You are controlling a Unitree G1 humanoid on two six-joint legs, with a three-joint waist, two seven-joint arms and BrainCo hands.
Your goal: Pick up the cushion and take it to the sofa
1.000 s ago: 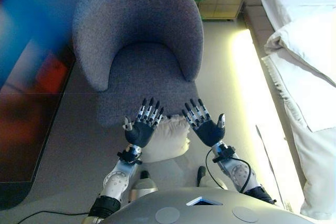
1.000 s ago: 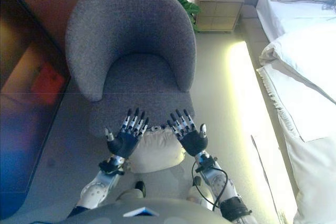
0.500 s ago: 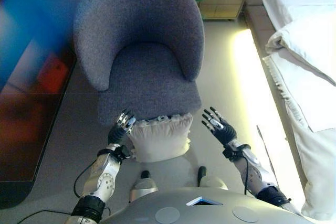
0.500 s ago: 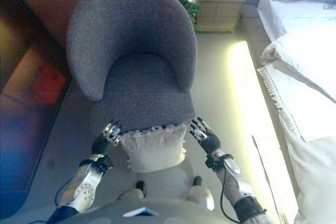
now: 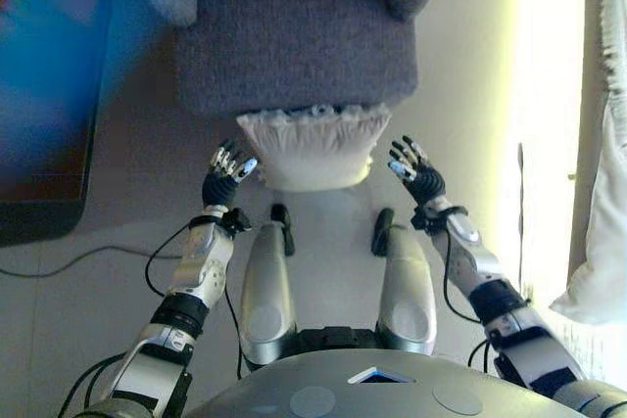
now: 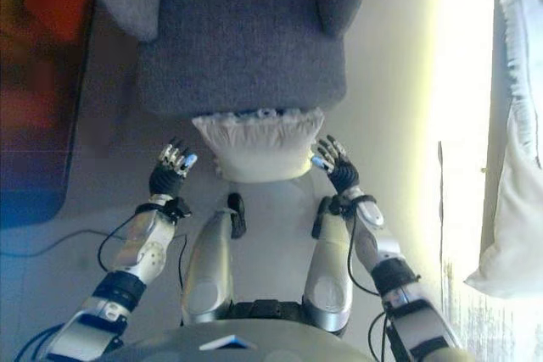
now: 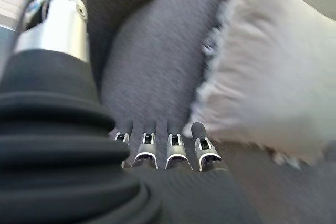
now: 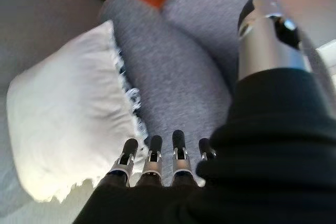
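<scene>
Both hands have dropped beside the cushion [image 5: 312, 147]; left hand [image 5: 224, 176] and right hand [image 5: 416, 172] released—press inward evenly.

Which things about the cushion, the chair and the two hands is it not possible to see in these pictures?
- Cushion: its underside and whether it touches the floor, hidden by its own bulk in the eye views.
- Grey chair: its back, cut off by the top edge.
- Left hand and right hand: contact with the cushion, blurred in the wrist views.
</scene>
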